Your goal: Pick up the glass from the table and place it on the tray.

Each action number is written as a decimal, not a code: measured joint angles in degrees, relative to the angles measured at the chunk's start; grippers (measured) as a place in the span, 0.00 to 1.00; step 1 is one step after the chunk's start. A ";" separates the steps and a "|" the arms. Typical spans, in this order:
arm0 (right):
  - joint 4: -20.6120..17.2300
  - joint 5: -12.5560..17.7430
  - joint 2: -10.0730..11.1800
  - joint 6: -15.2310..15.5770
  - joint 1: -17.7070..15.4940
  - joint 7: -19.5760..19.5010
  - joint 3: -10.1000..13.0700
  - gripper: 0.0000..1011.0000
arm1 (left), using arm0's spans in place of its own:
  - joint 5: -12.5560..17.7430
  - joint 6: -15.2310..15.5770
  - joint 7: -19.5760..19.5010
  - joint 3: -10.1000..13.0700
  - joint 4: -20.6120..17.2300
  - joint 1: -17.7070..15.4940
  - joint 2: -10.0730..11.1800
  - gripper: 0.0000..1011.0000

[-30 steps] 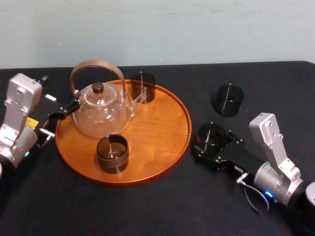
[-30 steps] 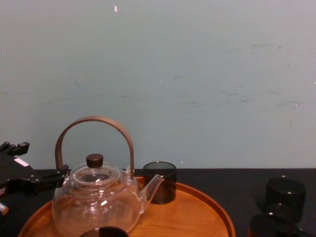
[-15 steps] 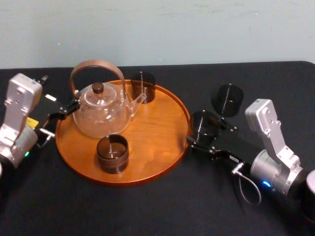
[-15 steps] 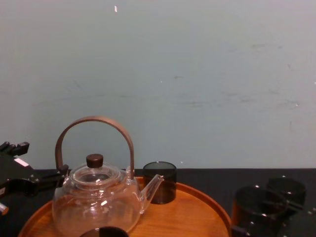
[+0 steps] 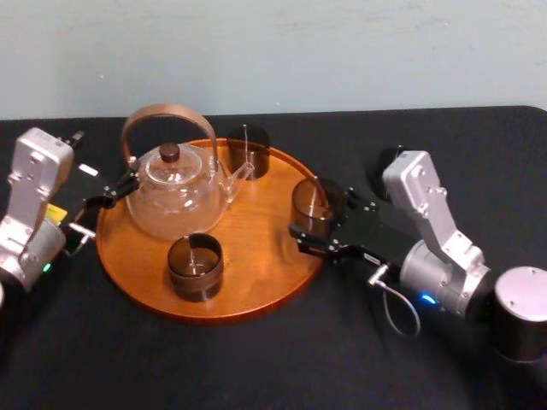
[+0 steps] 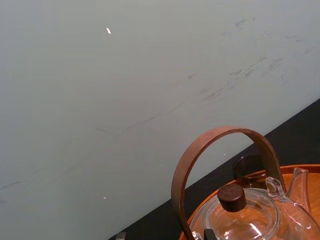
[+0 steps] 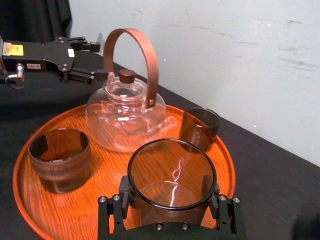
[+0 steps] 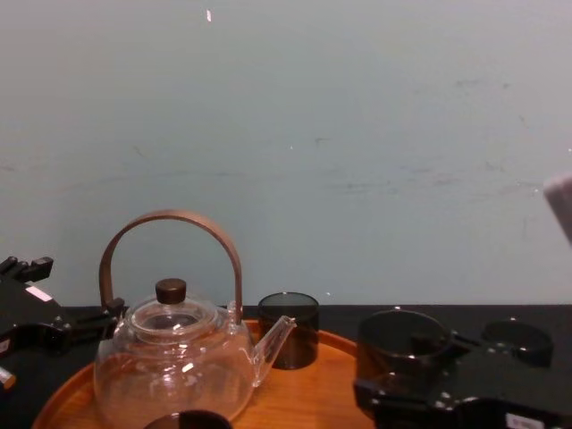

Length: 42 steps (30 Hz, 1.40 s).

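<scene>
A dark smoky glass [image 5: 311, 203] is held upright over the right part of the round wooden tray [image 5: 214, 313], just inside its rim. My right gripper [image 5: 318, 224] is shut on the glass, one finger [image 7: 124, 196] on each side of the glass [image 7: 172, 176]. Whether its base touches the wood [image 7: 107, 167] I cannot tell. The chest view shows the held glass [image 8: 401, 347] right of the teapot. My left gripper [image 5: 109, 196] is parked, open, at the tray's left edge in the air above the black table [image 5: 256, 367].
On the tray stand a clear glass teapot [image 5: 175, 192] with a brown hoop handle, one dark glass [image 5: 249, 151] at the back and another [image 5: 195, 266] at the front. Another dark glass [image 5: 382, 167] stands on the table behind my right arm.
My right gripper has carried the glass leftward from the table, over the tray's right rim, to above the tray. The left arm has not moved.
</scene>
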 joint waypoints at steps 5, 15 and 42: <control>1.72 -0.38 -1.38 0.25 1.83 0.09 -1.42 0.90 | 0.00 0.00 0.00 0.00 0.00 0.00 0.00 1.00; 4.53 -1.36 -3.44 0.07 4.22 0.69 -4.21 0.90 | 0.00 0.00 0.00 0.00 0.00 0.00 0.00 1.00; 9.89 -2.12 -5.31 -2.19 4.48 1.31 -6.47 0.90 | 0.00 0.00 0.00 0.00 0.00 0.00 0.00 1.00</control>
